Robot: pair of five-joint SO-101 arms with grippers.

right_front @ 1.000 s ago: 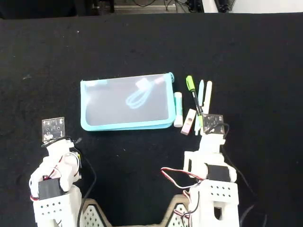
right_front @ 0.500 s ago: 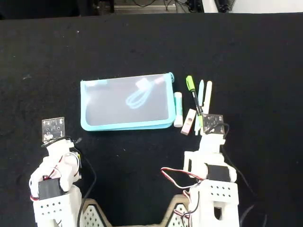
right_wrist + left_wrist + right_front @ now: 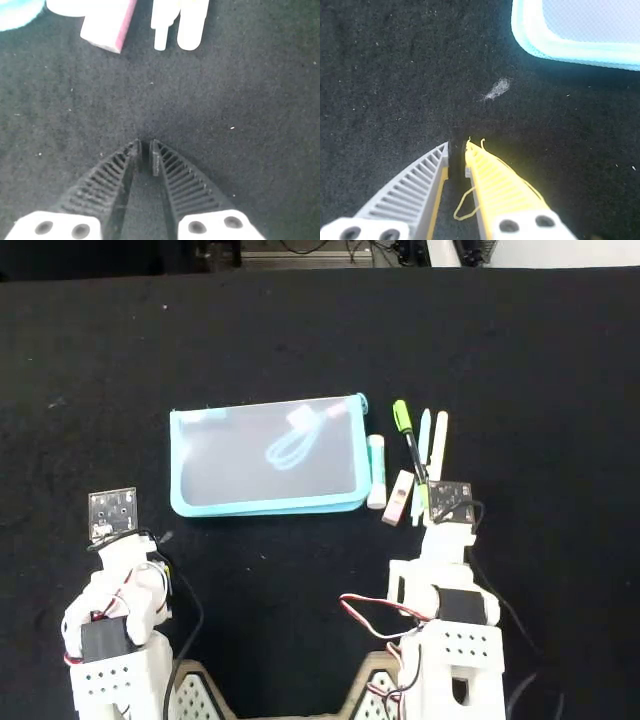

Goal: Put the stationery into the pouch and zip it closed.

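Turquoise pouch (image 3: pixel 560 47), partly out of frame

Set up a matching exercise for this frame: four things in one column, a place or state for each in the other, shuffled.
1. teal-edged translucent zip pouch
2. white tube with pale green end
3. black marker with lime green cap
4. left gripper

A. fingers shut, over bare black cloth
B. beside the pouch's short edge
C. pale looped cord inside
D. slanted, between the tube and two pale pens

Pairs: 1-C; 2-B; 3-D; 4-A
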